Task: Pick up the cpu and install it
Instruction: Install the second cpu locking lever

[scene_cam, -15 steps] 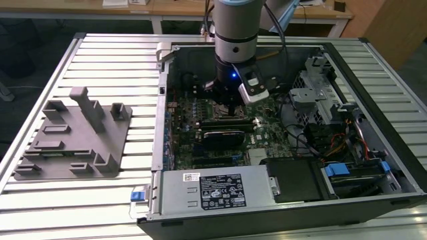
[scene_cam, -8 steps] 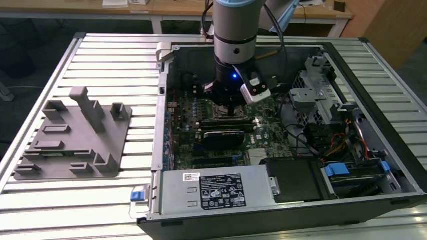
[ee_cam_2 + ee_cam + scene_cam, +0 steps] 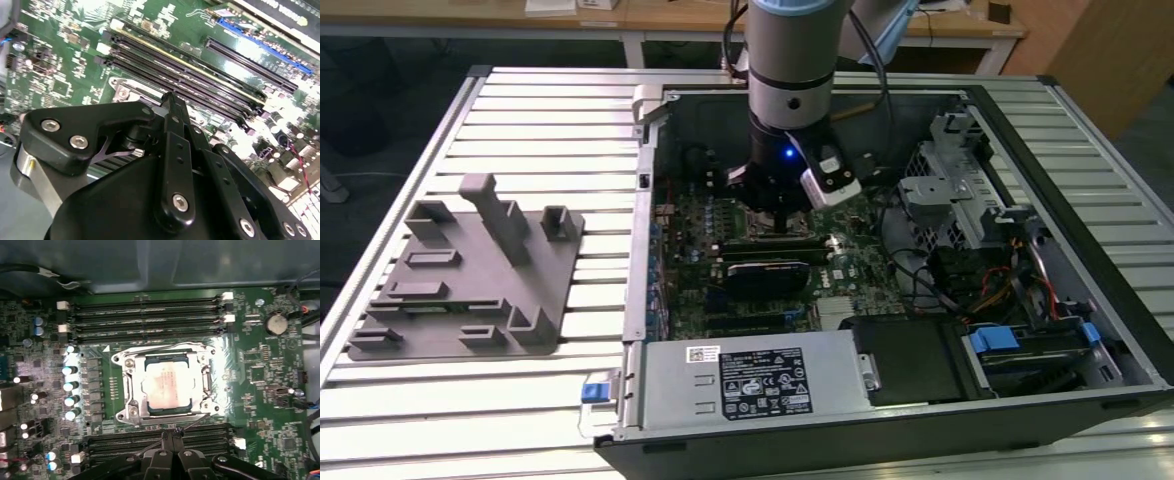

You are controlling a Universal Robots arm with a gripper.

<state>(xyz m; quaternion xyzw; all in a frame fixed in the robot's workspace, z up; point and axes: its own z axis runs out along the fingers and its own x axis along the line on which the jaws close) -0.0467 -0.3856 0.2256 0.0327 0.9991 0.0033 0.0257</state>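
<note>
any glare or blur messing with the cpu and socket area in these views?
First wrist view: glare washes out the cpu top and the board beside the socket. Second wrist view: the gripper linkage is near and soft, with bright bloom on the blue slot. Exterior view: the arm shades the motherboard, and the table slats reflect brightly.

The cpu [image 3: 167, 388], a flat square chip with a pale shiny top, is lying level inside the motherboard socket [image 3: 131, 410], framed by its metal bracket.
</note>
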